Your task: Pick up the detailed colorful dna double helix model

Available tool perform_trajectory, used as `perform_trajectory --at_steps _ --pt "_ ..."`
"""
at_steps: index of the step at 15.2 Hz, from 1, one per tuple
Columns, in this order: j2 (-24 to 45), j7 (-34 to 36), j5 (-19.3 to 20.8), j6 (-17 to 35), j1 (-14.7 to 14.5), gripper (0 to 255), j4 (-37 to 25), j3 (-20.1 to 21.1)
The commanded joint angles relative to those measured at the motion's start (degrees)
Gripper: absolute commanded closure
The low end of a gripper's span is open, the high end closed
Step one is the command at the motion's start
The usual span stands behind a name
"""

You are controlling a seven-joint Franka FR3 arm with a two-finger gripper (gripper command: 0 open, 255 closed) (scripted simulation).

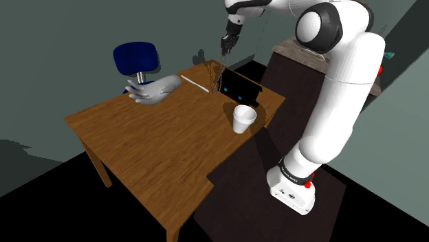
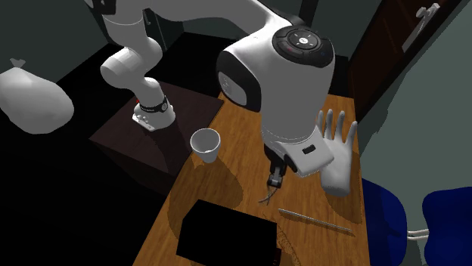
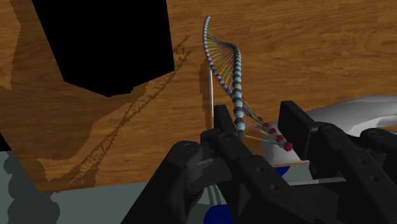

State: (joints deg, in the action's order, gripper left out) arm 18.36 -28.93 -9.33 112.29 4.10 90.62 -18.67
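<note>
The DNA helix model (image 3: 236, 83) is a thin twisted ladder of pale blue beads with coloured rungs. It runs from between my fingers down toward the wooden table (image 3: 305, 51). My gripper (image 3: 257, 118) is shut on its upper end, and the black fingers (image 3: 222, 124) clasp the strands. In the shoulder view the gripper (image 1: 225, 49) hangs above the table's far edge. The helix (image 1: 218, 77) stands upright below it, next to the black box (image 1: 240, 88). I cannot tell whether its lower end touches the table. The second exterior view has the gripper (image 2: 272, 184) above the wood.
A grey hand model (image 1: 155, 88) and a thin silver rod (image 1: 194, 84) lie near the helix. A white cup (image 1: 243, 118) stands toward the stand. Beyond the table (image 1: 158, 158) is a blue chair (image 1: 137, 58), and a white bag (image 2: 30, 102) lies on the floor.
</note>
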Motion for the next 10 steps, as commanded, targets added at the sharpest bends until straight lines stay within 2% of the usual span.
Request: perform_trajectory --at_steps 1,8,10 --pt "-0.40 0.15 0.18 -1.30 0.00 255 -0.91 -0.07" --pt "-0.70 0.60 0.47 -6.53 0.23 255 -5.89 -0.23" --pt "-0.70 0.61 0.47 -6.65 0.24 255 -6.00 -0.24"
